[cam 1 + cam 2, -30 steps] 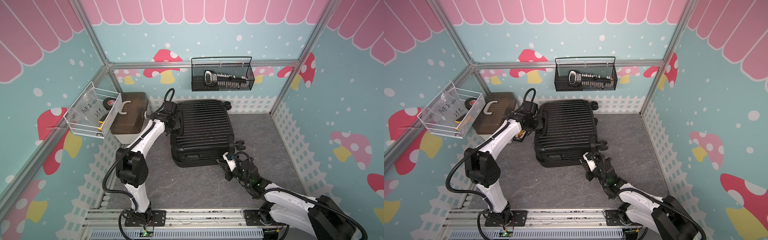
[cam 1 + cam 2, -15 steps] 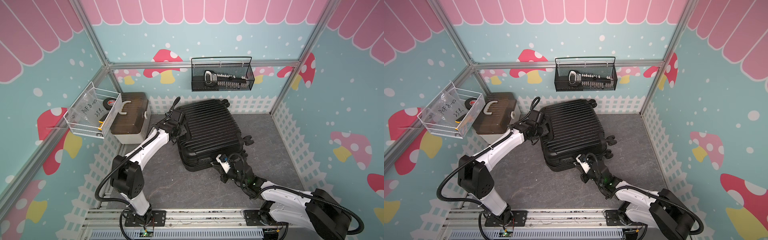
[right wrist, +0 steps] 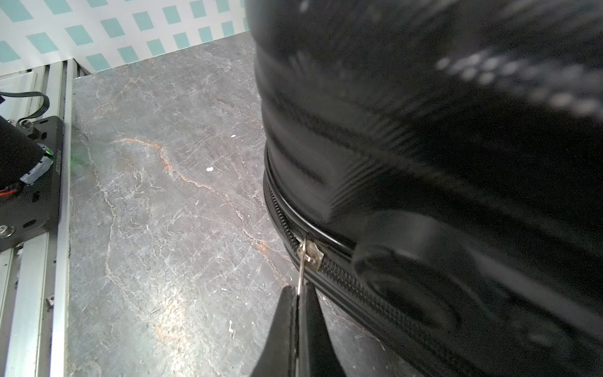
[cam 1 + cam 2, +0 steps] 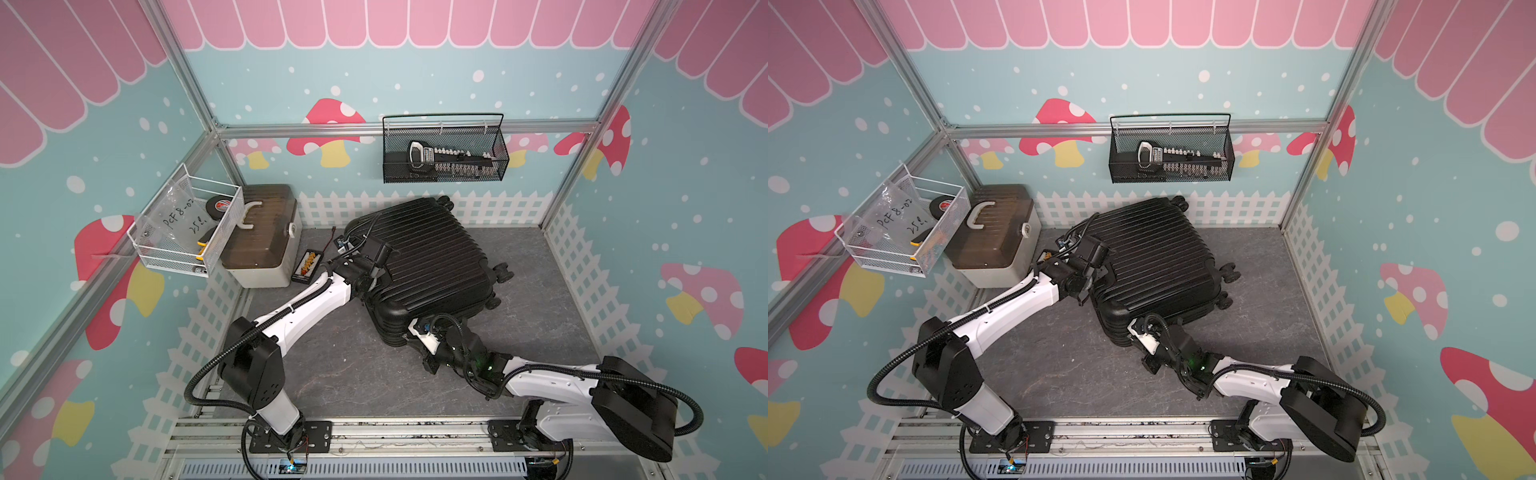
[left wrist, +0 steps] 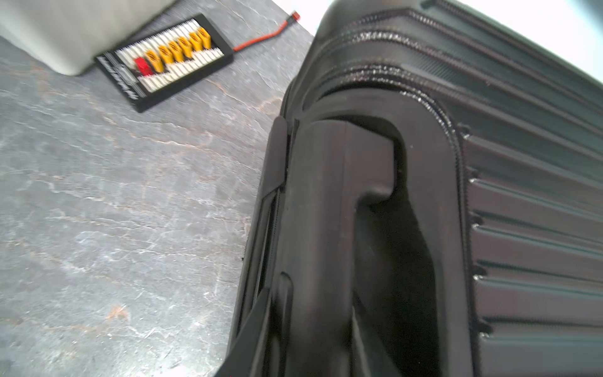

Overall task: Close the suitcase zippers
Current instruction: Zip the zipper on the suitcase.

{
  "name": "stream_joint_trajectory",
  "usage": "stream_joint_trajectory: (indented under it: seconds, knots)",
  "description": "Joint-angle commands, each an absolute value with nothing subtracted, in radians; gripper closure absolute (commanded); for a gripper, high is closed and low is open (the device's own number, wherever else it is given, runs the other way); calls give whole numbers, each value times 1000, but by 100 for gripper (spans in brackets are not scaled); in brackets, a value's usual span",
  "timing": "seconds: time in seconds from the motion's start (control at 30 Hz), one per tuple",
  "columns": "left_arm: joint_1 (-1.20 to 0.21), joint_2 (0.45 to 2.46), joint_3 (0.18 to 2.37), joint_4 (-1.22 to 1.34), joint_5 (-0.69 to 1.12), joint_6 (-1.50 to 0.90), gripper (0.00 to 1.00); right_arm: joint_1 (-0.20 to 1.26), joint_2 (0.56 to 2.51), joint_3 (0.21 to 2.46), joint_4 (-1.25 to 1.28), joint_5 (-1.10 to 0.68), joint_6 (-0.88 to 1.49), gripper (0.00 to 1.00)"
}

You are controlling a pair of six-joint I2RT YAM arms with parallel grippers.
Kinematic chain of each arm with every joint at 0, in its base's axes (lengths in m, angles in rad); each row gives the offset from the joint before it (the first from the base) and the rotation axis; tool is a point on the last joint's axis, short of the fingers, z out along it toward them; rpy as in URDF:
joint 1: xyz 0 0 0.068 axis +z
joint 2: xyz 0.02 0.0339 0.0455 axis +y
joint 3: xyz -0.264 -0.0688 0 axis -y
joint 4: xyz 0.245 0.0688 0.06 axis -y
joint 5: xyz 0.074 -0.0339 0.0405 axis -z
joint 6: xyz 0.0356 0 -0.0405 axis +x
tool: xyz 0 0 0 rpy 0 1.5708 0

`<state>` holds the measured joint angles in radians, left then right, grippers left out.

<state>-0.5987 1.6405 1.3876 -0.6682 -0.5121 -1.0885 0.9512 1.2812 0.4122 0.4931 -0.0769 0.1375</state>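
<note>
The black suitcase (image 4: 424, 266) lies flat on the grey bench (image 4: 340, 365), turned a bit crooked, with its lid down.

The right pincer (image 3: 298, 290) is pinched shut on the little metal pull tab (image 3: 303, 266) of the zipper (image 3: 352, 284), low at the near corner of the case. The left pincer (image 4: 368, 286) is closed part way around the side handle (image 5: 319, 212) and seems to hold the case in place.

The step now looks like pulling the zipper round the corner. To do it well, the right pincer should pull along the zipper line, not away from it, so the thin tab does not slip out. It should go slow at the bend, because the slider can stick there. The left pincer should hold the handle firm so the case does not slide or spin. The zipper looks joined on one side of the slider and looser on the other side, but it is blurry.

A white wire basket (image 4: 166, 253) on the side wall holds a clear bag (image 4: 178, 216) with writing, a black tape roll (image 4: 219, 204) and a yellow and black tool (image 4: 203, 245). A black mesh basket (image 4: 444, 176) on the back wall holds a long silver and black tool (image 4: 449, 158). The white box (image 4: 266, 270) with the brown lid is shut, so what is inside cannot be seen. The inside of the suitcase cannot be seen either.
</note>
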Motion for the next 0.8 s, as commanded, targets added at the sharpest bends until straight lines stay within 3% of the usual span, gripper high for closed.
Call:
stream_joint_trajectory:
  seconds: [0.0,0.2,0.37,0.47,0.67,0.77]
  knots:
    - [-660,1611,1384,-485,-461,-1377,81,994,1301,456,576,-144,106,100]
    - [-640,1578,1371,-508,-492,-1189,49,992,1214,381,496,7,112,100]
    - [-603,1546,1373,-515,-475,-845,35,956,1121,340,381,73,134,100]
    - [-568,1529,1382,-524,-401,-544,33,908,1066,323,302,79,156,100]
    - [-465,1503,1402,-560,26,9,35,790,939,277,194,78,207,100]
    - [-433,1501,1417,-600,130,260,35,748,890,250,199,44,224,100]
